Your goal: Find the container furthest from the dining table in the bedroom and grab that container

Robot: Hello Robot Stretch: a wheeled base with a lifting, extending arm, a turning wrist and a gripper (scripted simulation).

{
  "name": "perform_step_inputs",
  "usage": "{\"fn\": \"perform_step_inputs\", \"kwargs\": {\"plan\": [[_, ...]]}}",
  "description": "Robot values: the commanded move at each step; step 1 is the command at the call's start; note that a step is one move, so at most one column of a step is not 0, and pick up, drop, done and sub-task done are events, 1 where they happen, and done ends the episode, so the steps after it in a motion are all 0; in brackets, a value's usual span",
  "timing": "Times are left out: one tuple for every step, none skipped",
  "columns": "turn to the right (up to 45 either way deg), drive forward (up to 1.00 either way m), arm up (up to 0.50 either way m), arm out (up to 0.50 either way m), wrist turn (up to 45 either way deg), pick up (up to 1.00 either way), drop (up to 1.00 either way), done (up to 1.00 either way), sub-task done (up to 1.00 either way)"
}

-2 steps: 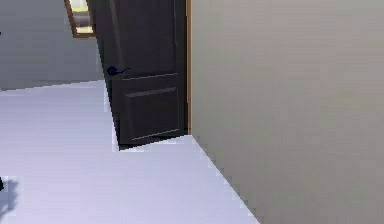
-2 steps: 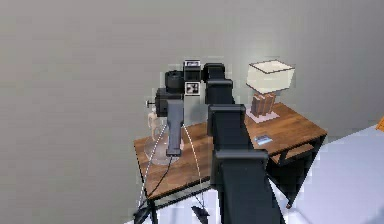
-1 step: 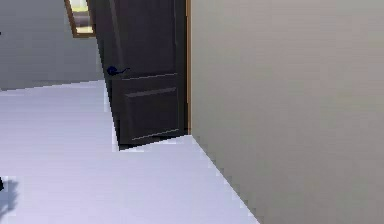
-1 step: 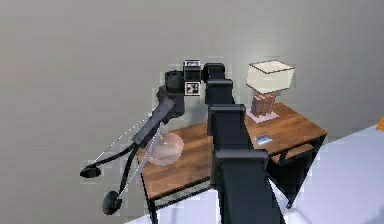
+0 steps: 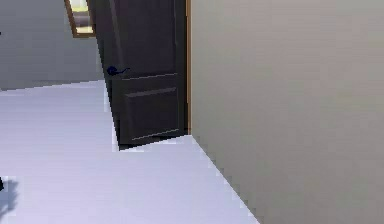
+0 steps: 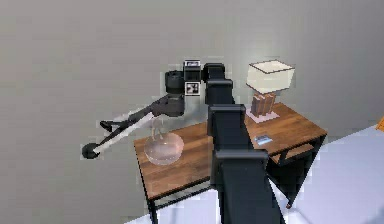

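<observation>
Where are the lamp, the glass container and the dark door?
lamp [image 6: 271, 75]: arm side view, on its shade.
glass container [image 6: 163, 150]: arm side view, on its rounded body.
dark door [image 5: 150, 60]: forward view, on its upper panel.

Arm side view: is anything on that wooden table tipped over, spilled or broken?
Nothing stands out. On the wooden table the lamp and the clear glass vessel both stand upright, a small flat item lies near the lamp, and nothing looks spilled.

Lamp, glass vessel crowd desk; wall behind.

No legible text, labels, numbers or signs anywhere.
</observation>
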Motion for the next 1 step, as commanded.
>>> {"fn": "perform_step_inputs", "kwargs": {"plan": [[0.0, 0.00, 0.00, 0.00, 45.0, 0.00, 0.00, 0.00, 0.00]]}}
